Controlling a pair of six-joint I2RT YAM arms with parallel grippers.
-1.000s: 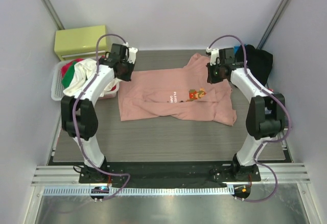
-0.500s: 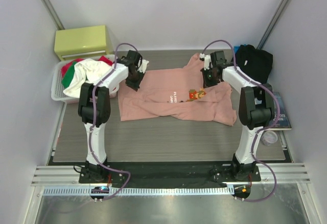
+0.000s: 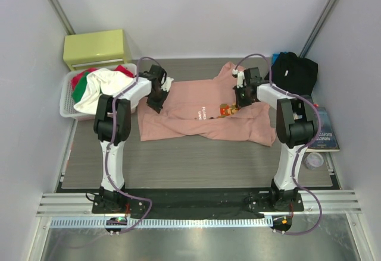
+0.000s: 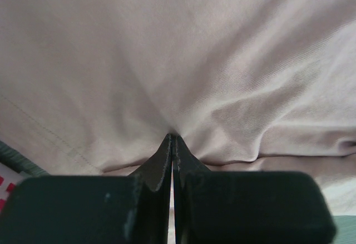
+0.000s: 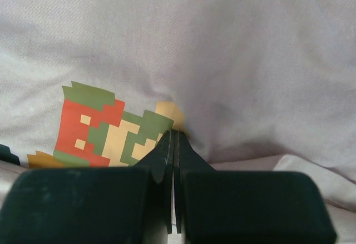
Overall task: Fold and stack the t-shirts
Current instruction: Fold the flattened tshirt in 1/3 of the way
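Plainly, left fingers (image 4: 158, 169) and right fingers (image 5: 161, 160) tight on pink tee (image 3: 178, 124), text maybe "PLAYER".

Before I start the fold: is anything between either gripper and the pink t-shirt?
Nothing visible stands between them. The left gripper and the right gripper are each shut on a pinch of the pink t-shirt itself, the right one beside the chest print.

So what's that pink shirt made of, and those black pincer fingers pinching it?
The pink shirt looks like soft matte knit, probably cotton jersey: fine ribbed weave, loose folds gathering at the left pincer. Its fingers look like dull black plastic or rubber, slightly speckled; I can't tell which.
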